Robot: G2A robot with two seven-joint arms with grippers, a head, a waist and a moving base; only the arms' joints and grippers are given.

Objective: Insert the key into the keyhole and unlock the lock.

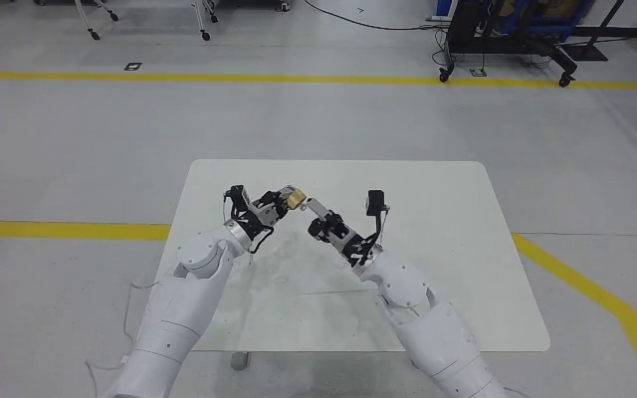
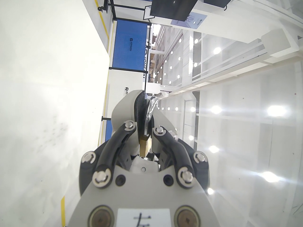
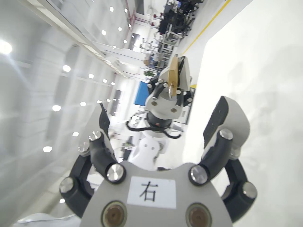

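Note:
My left gripper [image 2: 148, 113] is shut on a brass padlock [image 2: 144, 145], and the silver shackle [image 2: 151, 107] runs up between the fingers. In the top view the padlock [image 1: 292, 199] is held above the far part of the white table [image 1: 448, 298], left of its middle. My right gripper [image 3: 163, 116] is open with nothing between its fingers, and it faces the padlock [image 3: 173, 74] from a short way off. A small silvery piece, apparently the key [image 3: 171, 88], sticks out of the padlock's end facing the right gripper. In the top view the right gripper [image 1: 312, 211] sits just right of the padlock.
The table's surface around both arms is bare, with faint scuff marks near its middle [image 1: 299, 264]. Yellow floor lines [image 1: 299, 78] run beyond the table. Wheeled racks [image 1: 508, 40] stand far back on the floor.

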